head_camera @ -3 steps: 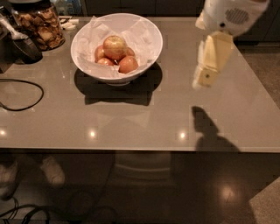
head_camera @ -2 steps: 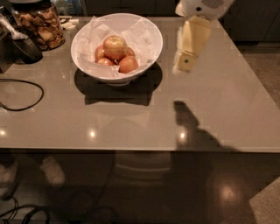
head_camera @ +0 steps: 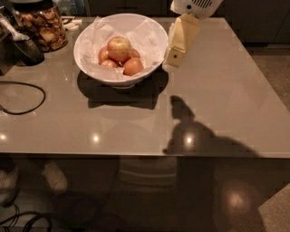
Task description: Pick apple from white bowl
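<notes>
Our cream-coloured claw (head_camera: 174, 57) hangs above the bench (head_camera: 226, 90), tilted tip-down toward the lower left from the white arm housing (head_camera: 195, 6) at the top edge. Its tip is just beside the right rim of the white bowl (head_camera: 82, 61), outside it. We cannot tell whether the claw is open or closed, and it holds nothing we can see.

The apple (head_camera: 119, 48), pale yellow-green with a pink-red blush, sits inside the bowl on top of the heap, left of the claw and apart from it. Around and under it lie the smaller apples (head_camera: 133, 66), redder and more orange, all on the crumpled white paper (head_camera: 147, 38) that lines the bowl. The bowl stands upright on the far half of the grey, glossy bench and throws a dark shadow toward us.

Farther out, the arm's shadow (head_camera: 195, 133) falls across the bench near its front edge, right of centre. At the far left corner stands a glass jar of brown snacks (head_camera: 43, 25), with a dark object (head_camera: 28, 50) we cannot make out just in front of it. A black cable (head_camera: 27, 97) loops over the left side of the bench. Below the front edge, at lower left, we see a white shoe (head_camera: 54, 176) on the floor.
</notes>
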`<state>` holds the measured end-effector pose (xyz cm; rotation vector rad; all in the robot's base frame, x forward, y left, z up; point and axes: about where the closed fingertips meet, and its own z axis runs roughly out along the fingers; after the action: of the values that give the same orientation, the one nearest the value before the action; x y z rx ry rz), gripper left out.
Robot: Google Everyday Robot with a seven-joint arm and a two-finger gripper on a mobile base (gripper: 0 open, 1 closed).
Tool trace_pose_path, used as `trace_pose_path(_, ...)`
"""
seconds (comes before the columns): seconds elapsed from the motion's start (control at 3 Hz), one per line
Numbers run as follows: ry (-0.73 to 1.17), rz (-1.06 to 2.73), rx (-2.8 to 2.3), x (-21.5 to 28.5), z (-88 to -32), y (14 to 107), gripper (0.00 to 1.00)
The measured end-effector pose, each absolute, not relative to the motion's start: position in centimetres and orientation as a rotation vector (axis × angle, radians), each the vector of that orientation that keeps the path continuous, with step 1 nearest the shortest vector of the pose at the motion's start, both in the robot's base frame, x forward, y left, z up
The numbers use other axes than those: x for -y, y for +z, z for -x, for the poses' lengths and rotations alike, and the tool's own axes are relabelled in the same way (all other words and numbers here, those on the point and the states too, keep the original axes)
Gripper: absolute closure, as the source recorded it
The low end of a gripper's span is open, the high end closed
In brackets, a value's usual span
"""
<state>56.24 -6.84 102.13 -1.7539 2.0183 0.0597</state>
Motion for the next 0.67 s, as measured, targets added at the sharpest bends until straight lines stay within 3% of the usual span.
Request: trace_pose_path(0.67, 0.142, 1.754, -1.994, 3.6, -60.8, 100.8, 0.00)
